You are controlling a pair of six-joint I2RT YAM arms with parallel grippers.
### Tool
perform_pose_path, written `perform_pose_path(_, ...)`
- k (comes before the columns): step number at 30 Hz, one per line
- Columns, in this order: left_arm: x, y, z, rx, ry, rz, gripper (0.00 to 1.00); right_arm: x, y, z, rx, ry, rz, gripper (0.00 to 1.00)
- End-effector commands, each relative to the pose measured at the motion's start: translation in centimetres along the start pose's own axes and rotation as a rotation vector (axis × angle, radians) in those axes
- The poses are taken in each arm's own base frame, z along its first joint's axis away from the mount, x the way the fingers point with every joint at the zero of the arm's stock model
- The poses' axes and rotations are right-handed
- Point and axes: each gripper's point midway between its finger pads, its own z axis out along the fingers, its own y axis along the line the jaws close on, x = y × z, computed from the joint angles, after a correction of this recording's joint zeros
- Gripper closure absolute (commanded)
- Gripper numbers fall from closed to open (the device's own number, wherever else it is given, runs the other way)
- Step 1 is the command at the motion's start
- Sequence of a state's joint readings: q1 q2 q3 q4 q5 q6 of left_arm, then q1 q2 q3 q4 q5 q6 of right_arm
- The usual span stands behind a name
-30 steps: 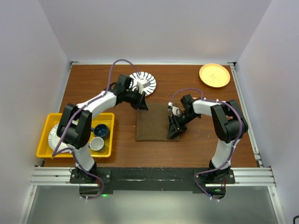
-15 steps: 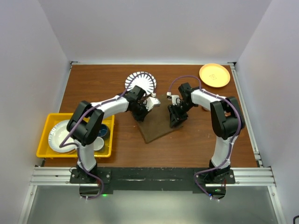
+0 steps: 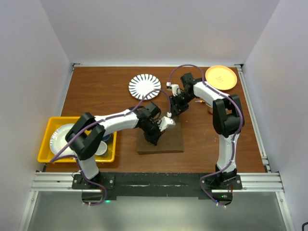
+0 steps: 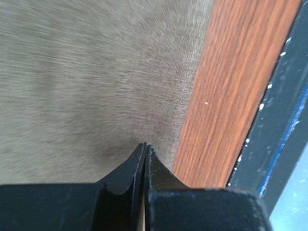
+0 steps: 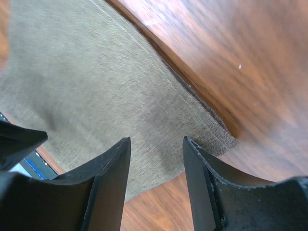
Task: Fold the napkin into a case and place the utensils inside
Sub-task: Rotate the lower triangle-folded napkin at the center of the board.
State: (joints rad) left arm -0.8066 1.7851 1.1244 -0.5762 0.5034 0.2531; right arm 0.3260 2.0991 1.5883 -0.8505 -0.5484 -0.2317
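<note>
Within the yellow tray [image 3: 44, 144], left of the napkin [image 3: 173, 142], a white plate [image 3: 60, 139]

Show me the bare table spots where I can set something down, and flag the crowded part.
Free: the table wood between the striped plate and the yellow tray; also the near strip between the napkin and the right arm. Crowded: the middle, where the left gripper and right gripper crowd the napkin.
</note>
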Motion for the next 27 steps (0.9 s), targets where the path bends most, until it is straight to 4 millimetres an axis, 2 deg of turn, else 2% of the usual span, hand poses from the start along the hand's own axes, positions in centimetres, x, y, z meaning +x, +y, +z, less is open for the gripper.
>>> perform_pose_path(1, -4.4, 2.8, -5.6, -0.039, -0.198, -0.022, 0.94, -1.8, 2.9, -4.6, -0.030, -0.095, -0.136, 0.48)
perform_pose_path(2, -4.6, 3.5, -6.1, -0.042, -0.206, 0.008, 0.93, -1.0, 3.3, -4.9, -0.036, -0.091, -0.136, 0.48)
perform_pose_path(4, -3.6, 4.5, -6.6, -0.032, -0.181, 0.006, 0.91, -0.4, 3.6, -4.6, -0.049, -0.095, -0.133, 0.49)
perform_pose_path(5, -2.9, 4.4, -6.5, -0.011, -0.161, 0.040, 0.90, 0.5, 3.8, -4.1, -0.073, -0.085, -0.112, 0.49)
perform_pose_path(7, -2.1, 4.1, -6.2, 0.013, -0.151, 0.083, 0.88, 0.7, 3.9, -3.3, -0.092, -0.092, -0.079, 0.50)
perform_pose_path(8, -2.2, 4.3, -6.1, 0.004, -0.162, 0.097, 0.87, 1.3, 4.0, -2.7, -0.111, -0.081, -0.058, 0.50)
perform_pose_path(12, -0.8, 5.5, -5.0, -0.036, -0.130, 0.083, 0.87, 2.7, 3.2, -1.0, -0.107, -0.060, -0.013, 0.51)
perform_pose_path(16, 1.9, 6.5, -3.3, -0.059, -0.061, 0.058, 0.87, 4.8, 1.7, 0.5, -0.065, -0.004, 0.019, 0.52)
perform_pose_path(19, 2.9, 7.1, -2.4, -0.062, -0.030, 0.040, 0.88, 5.3, 0.7, 0.8, -0.029, 0.009, 0.022, 0.52)
perform_pose_path(21, 2.7, 7.5, -2.8, -0.071, -0.048, 0.040, 0.87, 5.4, 0.5, 0.6, -0.019, 0.014, 0.016, 0.52)
perform_pose_path(23, 1.8, 7.3, -3.6, -0.050, -0.092, 0.046, 0.84, 4.5, 1.1, -0.5, -0.028, -0.004, -0.015, 0.52)
perform_pose_path(26, -0.9, 7.9, -6.6, -0.054, -0.203, 0.055, 0.74, 2.1, 2.8, -3.0, -0.072, -0.094, -0.051, 0.49)
perform_pose_path(27, -2.2, 8.8, -8.4, -0.081, -0.258, 0.058, 0.71, 1.6, 2.8, -3.7, -0.074, -0.112, -0.049, 0.47)
